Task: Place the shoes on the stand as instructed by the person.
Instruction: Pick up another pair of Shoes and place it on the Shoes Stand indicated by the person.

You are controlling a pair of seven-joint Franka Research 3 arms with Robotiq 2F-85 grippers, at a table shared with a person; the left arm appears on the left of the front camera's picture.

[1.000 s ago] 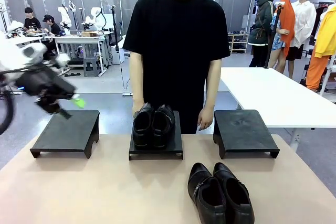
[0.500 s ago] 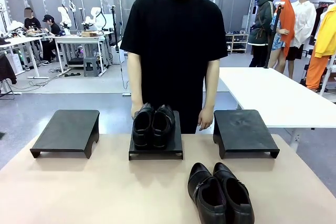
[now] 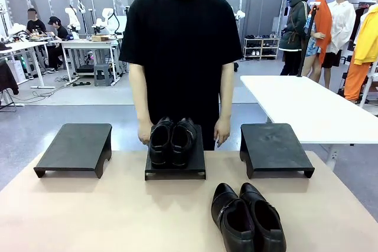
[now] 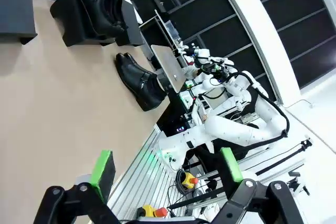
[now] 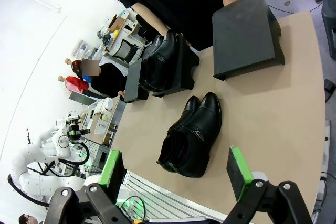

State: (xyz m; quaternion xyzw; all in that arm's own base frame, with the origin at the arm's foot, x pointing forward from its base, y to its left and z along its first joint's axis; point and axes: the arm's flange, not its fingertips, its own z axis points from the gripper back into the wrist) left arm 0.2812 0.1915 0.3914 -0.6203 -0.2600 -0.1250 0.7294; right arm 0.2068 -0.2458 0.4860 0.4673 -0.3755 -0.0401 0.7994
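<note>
- Since a second ago, the person (image 3: 180, 45) has stepped toward the picture's left and now stands directly behind the middle stand (image 3: 198, 168).
- A second ago the left arm was a blur above the left stand (image 3: 74, 146). Both pairs of shoes lie where they did then.
- The person's arms hang straight down. The hand on the picture's left (image 3: 142, 134) is just beside the middle stand's far left corner. The other hand (image 3: 222, 133) is off its far right corner. Both hang loosely curled and hold nothing.
- In the left wrist view, the left gripper (image 4: 166, 169) is raised off the near edge of the table (image 3: 106, 210). Its green-padded fingers are spread wide with nothing between them.
- In the right wrist view, the right gripper (image 5: 175, 172) is raised over the table's near edge. Its fingers are also spread wide and empty.
- There are three low black stands in a row across the far side of the table. The third is the right stand (image 3: 274, 146).
- There are two pairs of glossy black shoes, four shoes in all.
- The plain-toed pair (image 3: 171, 141) sits side by side on the middle stand.
- The strap pair (image 3: 248, 216) sits side by side on the table, near the robot's edge and right of centre, toes pointing toward the stands.
- The left and right stands are bare.
</note>
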